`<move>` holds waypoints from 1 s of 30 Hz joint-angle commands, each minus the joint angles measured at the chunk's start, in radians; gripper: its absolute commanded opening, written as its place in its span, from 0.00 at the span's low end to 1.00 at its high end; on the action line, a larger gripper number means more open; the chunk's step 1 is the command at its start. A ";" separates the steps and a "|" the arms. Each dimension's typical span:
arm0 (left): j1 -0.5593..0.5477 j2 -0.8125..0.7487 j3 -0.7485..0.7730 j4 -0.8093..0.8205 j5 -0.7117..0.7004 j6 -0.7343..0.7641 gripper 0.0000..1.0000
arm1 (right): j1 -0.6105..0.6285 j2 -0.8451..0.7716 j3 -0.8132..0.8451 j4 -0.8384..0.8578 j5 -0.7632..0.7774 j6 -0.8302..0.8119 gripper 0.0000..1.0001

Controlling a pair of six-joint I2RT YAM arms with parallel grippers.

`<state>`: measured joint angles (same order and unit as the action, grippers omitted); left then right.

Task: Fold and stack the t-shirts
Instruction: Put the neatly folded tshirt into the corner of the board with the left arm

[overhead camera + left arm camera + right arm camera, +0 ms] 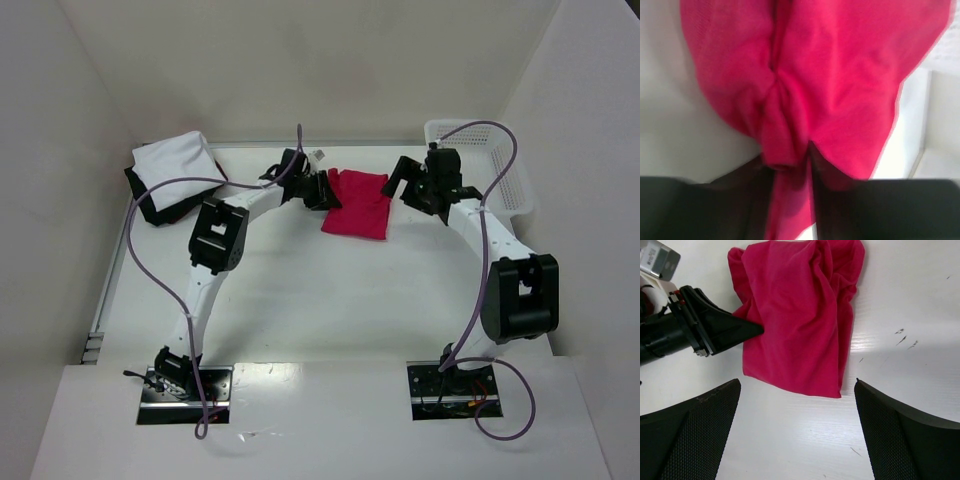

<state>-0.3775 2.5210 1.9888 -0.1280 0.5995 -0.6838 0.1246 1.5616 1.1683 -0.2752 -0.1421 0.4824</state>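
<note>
The red t-shirt (357, 204) lies folded into a rough rectangle at the back middle of the table. My left gripper (327, 190) is at its left edge, shut on a bunched fold of the red t-shirt (790, 100), which runs between the dark fingers (840, 200). In the right wrist view the left gripper's tip (747, 329) pinches the shirt's side. My right gripper (797, 402) hovers open just right of the red t-shirt (800, 320), with nothing between its pads. A white t-shirt (178, 165) lies folded on a black t-shirt (150, 208) at the back left.
A white mesh basket (505, 170) stands at the back right, just behind the right arm. White walls close in the table on the left, back and right. Purple cables loop over both arms.
</note>
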 commanded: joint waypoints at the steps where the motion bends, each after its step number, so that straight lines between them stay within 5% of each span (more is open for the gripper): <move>1: -0.047 0.032 -0.050 -0.047 -0.093 0.018 0.35 | -0.016 -0.054 -0.007 0.005 0.012 0.004 1.00; 4: -0.047 0.032 -0.061 -0.047 -0.093 0.018 0.21 | -0.016 -0.064 -0.007 0.005 0.012 0.004 1.00; 6: -0.047 0.022 -0.051 -0.047 -0.093 0.018 0.01 | -0.016 -0.064 -0.007 0.005 0.012 0.004 1.00; 13: -0.020 -0.036 0.163 -0.206 -0.217 0.130 0.00 | -0.016 -0.074 -0.007 -0.004 -0.007 -0.018 1.00; 21: 0.178 0.008 0.485 -0.398 -0.237 0.185 0.00 | -0.016 -0.104 -0.029 0.016 -0.007 -0.018 1.00; 25: 0.273 0.149 0.808 -0.559 -0.237 0.196 0.00 | -0.016 -0.104 -0.029 0.025 -0.016 -0.018 1.00; 27: 0.304 0.221 1.090 -0.670 -0.228 0.196 0.00 | -0.016 -0.104 -0.038 0.037 -0.025 -0.008 1.00; 30: 0.373 0.220 1.081 -0.662 -0.181 0.175 0.00 | -0.016 -0.104 -0.047 0.047 -0.025 0.001 1.00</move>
<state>-0.0212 2.7232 3.0158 -0.6807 0.3679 -0.5079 0.1165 1.5017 1.1378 -0.2707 -0.1566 0.4793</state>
